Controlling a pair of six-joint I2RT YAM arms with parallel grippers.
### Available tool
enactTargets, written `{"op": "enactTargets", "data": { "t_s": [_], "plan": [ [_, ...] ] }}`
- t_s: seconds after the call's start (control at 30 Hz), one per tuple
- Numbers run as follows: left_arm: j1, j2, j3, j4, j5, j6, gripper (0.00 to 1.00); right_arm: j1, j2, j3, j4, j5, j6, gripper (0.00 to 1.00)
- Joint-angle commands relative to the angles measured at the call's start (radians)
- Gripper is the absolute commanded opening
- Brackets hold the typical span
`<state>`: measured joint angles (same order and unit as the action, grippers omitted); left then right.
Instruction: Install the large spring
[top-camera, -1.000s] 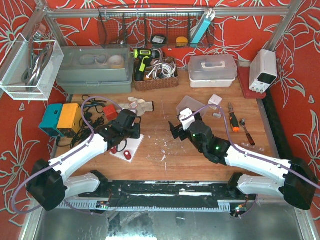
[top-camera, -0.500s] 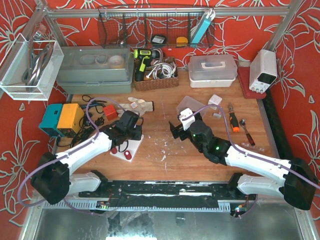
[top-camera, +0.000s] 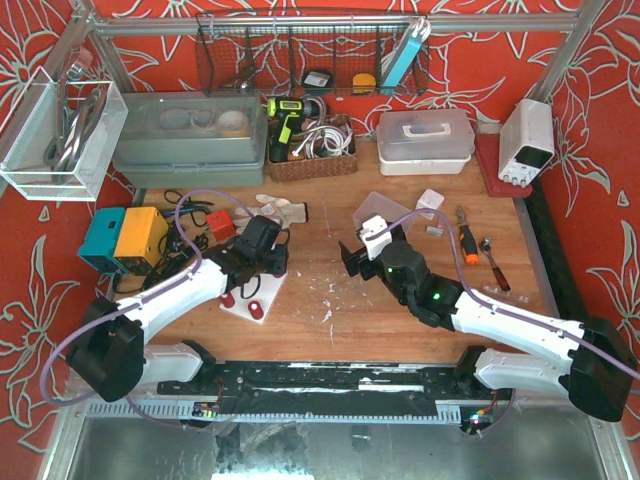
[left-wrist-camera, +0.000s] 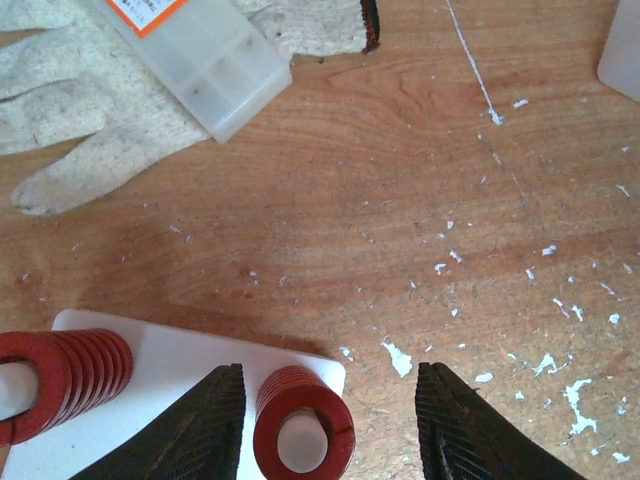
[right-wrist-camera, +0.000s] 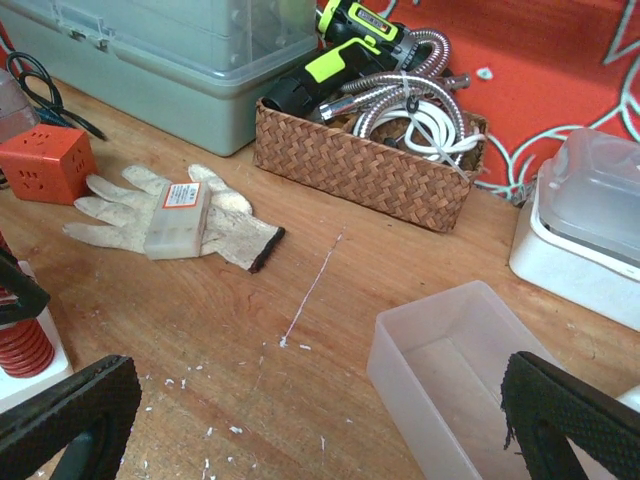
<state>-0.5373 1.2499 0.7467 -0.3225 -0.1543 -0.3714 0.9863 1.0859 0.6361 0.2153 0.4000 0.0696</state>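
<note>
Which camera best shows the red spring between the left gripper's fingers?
Left wrist: the spring sits end-on inside the open left gripper. From the top it's mostly lost under that gripper. The right wrist shows a red spring at its edge; which one, unclear.

Red large spring on white plate; glove greyish-white, perhaps speckled.

Several red springs, one glove, one white plate
</note>
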Motion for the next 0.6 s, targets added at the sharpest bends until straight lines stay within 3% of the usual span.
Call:
{"op": "enactTargets", "data": {
  "t_s": [0.0,0.17,0.23,0.3,0.33,0.4,0.57],
  "plan": [
    [0.003,-0.035,0.039,0.024,0.004,-0.013,0.51,-0.006,-0.04,-0.019,-0.005,0.025,-0.013,0.99],
    [0.004,-0.135,0.029,0.172,-0.008,-0.004,0.64,-0.018,-0.093,-0.023,0.004,0.138,-0.06,0.99],
    [0.005,-0.195,0.003,0.258,-0.038,0.012,0.75,-0.029,-0.133,-0.01,-0.016,0.201,-0.079,0.99],
    [0.005,-0.241,-0.015,0.32,-0.103,0.027,0.79,-0.053,-0.181,-0.008,-0.025,0.246,-0.111,0.99],
    [0.005,-0.25,-0.032,0.361,-0.129,0.054,0.82,-0.07,-0.201,-0.011,-0.022,0.259,-0.124,0.99],
    [0.005,-0.316,-0.087,0.472,-0.18,0.12,0.99,-0.117,-0.242,-0.026,-0.014,0.289,-0.133,0.99],
    [0.024,-0.413,-0.314,0.862,-0.258,0.442,1.0,-0.261,-0.33,-0.139,0.079,0.379,-0.209,0.99]
  ]
}}
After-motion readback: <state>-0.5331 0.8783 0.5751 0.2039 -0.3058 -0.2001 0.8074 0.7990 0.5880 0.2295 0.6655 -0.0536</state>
